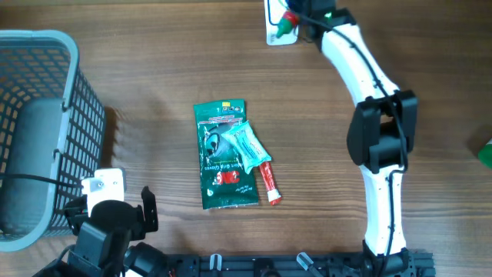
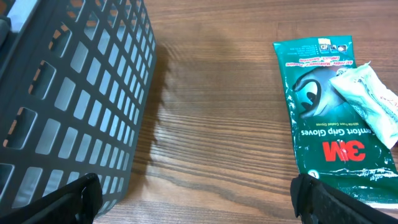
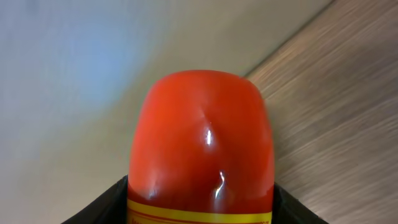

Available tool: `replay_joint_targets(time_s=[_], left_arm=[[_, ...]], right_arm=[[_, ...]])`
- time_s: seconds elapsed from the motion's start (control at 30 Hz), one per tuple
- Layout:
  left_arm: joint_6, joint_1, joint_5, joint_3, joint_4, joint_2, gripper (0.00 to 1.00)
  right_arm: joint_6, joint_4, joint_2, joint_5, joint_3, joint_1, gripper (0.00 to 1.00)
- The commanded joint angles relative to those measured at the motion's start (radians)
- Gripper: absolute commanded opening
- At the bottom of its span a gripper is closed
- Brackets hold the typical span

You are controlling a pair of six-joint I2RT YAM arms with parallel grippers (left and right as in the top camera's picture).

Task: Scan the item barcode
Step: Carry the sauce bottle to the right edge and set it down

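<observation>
We see the right gripper at the top edge of the overhead frame, partly closed on the red-and-green item, by a white card. The left gripper hangs wide open and empty at lower left, beside the basket on the bench

A grey mesh basket stands at the left edge of the wooden desk. Mid-desk lies a green glove packet, with a pale pouch resting on its upper right part and a red-and-white tube along its lower right edge.
</observation>
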Motion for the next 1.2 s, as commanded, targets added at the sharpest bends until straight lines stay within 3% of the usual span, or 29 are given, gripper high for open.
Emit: replay_joint_targets(time_s=[0.0, 0.2, 0.33, 0.5, 0.63, 0.77, 0.8, 0.87, 0.97, 1.03, 1.17], left_arm=[[-0.002, 0.0, -0.003, 0.002, 0.003, -0.005, 1.0], [-0.002, 0.0, -0.003, 0.002, 0.003, -0.005, 1.0], [-0.002, 0.0, -0.003, 0.002, 0.003, -0.005, 1.0], [-0.002, 0.0, -0.003, 0.002, 0.003, -0.005, 1.0], [-0.002, 0.0, -0.003, 0.002, 0.003, -0.005, 1.0], [-0.002, 0.0, -0.003, 0.002, 0.003, -0.005, 1.0], [-0.002, 0.0, -0.003, 0.002, 0.003, -0.005, 1.0], [-0.002, 0.0, -0.003, 0.002, 0.003, -0.005, 1.0], [-0.002, 0.0, -0.003, 0.002, 0.003, -0.005, 1.0], [-0.002, 0.0, -0.003, 0.002, 0.003, -0.005, 1.0], [-0.002, 0.0, -0.003, 0.002, 0.003, -0.005, 1.0]], right_arm=[[-0.142, -0.248, -0.026, 0.135, 0.18, -0.137, 0.31], [-0.203, -0.541, -0.026, 0.264, 0.186, -0.395, 0.29], [-0.298, -0.536, -0.009, 0.274, 0.12, -0.574, 0.27], [-0.29, -0.529, 0.042, 0.29, 0.006, -0.736, 0.28], [-0.228, -0.554, 0.045, 0.303, -0.031, -0.789, 0.49], [-0.169, -0.583, 0.042, 0.405, -0.031, -0.806, 0.56], [-0.169, -0.589, 0.042, 0.423, -0.031, -0.808, 0.64], [-0.17, -0.608, 0.024, 0.416, -0.014, -0.806, 0.99], [-0.164, -0.631, -0.05, 0.373, 0.027, -0.793, 0.99], [-0.077, -0.678, -0.134, 0.326, 0.051, -0.778, 1.0], [0.037, -0.787, -0.323, -0.047, 0.052, -0.718, 1.0]])
